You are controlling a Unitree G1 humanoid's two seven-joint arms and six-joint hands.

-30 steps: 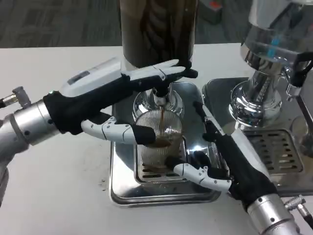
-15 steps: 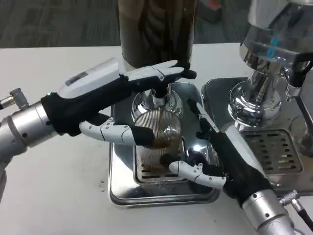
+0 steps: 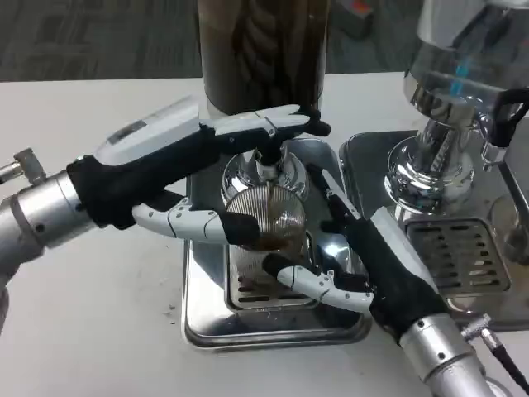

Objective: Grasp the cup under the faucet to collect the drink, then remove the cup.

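I've got the ribbed cup (image 3: 263, 217) sitting under the faucet (image 3: 269, 159) on the drip tray (image 3: 207, 318), left hand (image 3: 194, 169) wrapped around it. Right hand (image 3: 364, 260) looks open beside it, hard to say.

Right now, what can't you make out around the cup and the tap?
- Faucet: left hand covers its lever, but it is open and pouring.
- Cup: fingers of both hands hide its sides and base; the fill level is unclear.
- Right hand: whether it touches the cup is uncertain.
- Dispenser: top cut off by the frame edge.
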